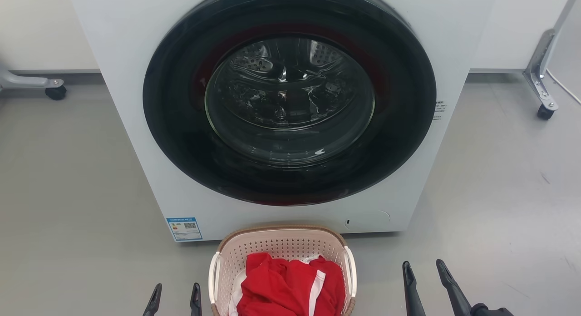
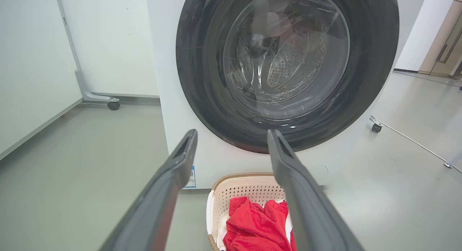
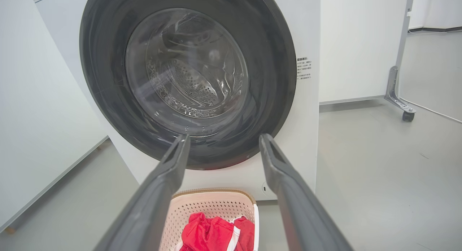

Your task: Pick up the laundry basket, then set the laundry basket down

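The laundry basket (image 1: pixel 281 248) is cream with perforated walls, a brown woven-look rim and white side handles. It stands on the grey floor just in front of the washer, holding red clothing with white trim (image 1: pixel 286 286). My left gripper (image 1: pixel 176 294) is open just left of the basket's left handle. My right gripper (image 1: pixel 424 269) is open further off to the basket's right. Both hold nothing. The left wrist view has the basket (image 2: pixel 249 188) low between my open fingers (image 2: pixel 180 161). In the right wrist view the basket (image 3: pixel 213 204) lies below my open fingers (image 3: pixel 272 161).
A white front-loading washer (image 1: pixel 136 80) with a large dark round door (image 1: pixel 290 98), shut, stands directly behind the basket. Wheeled partition feet sit at the far left (image 1: pixel 55 92) and far right (image 1: pixel 544 111). Grey floor (image 1: pixel 499 193) spreads on both sides of the washer.
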You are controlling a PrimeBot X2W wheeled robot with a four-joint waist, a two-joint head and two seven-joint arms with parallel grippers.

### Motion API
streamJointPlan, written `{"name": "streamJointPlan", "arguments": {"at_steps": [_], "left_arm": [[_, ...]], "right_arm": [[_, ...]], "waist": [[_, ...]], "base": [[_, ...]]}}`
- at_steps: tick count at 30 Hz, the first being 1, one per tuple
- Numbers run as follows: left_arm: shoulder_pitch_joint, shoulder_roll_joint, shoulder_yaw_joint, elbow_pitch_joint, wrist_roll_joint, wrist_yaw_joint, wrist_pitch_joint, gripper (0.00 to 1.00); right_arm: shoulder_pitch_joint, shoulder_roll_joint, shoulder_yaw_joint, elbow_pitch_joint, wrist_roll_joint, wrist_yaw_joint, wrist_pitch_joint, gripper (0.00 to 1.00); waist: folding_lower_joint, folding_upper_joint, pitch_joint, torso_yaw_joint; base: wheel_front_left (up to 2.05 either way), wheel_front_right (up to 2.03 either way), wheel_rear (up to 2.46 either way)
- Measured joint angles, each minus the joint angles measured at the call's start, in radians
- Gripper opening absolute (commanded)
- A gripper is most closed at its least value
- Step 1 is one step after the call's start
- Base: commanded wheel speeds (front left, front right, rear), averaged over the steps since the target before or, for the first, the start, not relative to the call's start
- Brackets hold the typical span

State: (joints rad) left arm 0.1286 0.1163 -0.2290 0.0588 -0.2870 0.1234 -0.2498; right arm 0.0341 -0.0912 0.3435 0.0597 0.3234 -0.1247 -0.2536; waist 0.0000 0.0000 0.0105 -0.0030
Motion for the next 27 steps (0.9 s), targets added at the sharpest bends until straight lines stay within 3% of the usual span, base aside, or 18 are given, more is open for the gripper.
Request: {"name": "streamJointPlan", "arguments": {"at_steps": [16,17,27], "left_arm": [[-0.001,-0.01,0.004,0.0,0.008,0.0,0.0,1.0],[0.0,-0.011,0.003,0.002,0.008,0.0,0.0,0.0],[0.007,-0.019,0.002,0.07,-0.021,-0.009,0.011,0.0]], "right_arm": [[0.002,0.011,-0.033,-0.006,-0.016,0.0,0.0,1.0],[0.002,0.012,-0.033,-0.003,-0.016,0.0,0.0,0.0],[0.029,0.012,-0.04,0.069,0.009,0.006,0.015,0.0]], "waist": [[0.0,0.0,0.006,0.004],[0.0,0.0,0.006,0.005],[0.0,0.0,0.007,0.005]], "base": [[0.0,0.0,0.0],[0.0,0.0,0.0],[0.0,0.0,0.0]]}}
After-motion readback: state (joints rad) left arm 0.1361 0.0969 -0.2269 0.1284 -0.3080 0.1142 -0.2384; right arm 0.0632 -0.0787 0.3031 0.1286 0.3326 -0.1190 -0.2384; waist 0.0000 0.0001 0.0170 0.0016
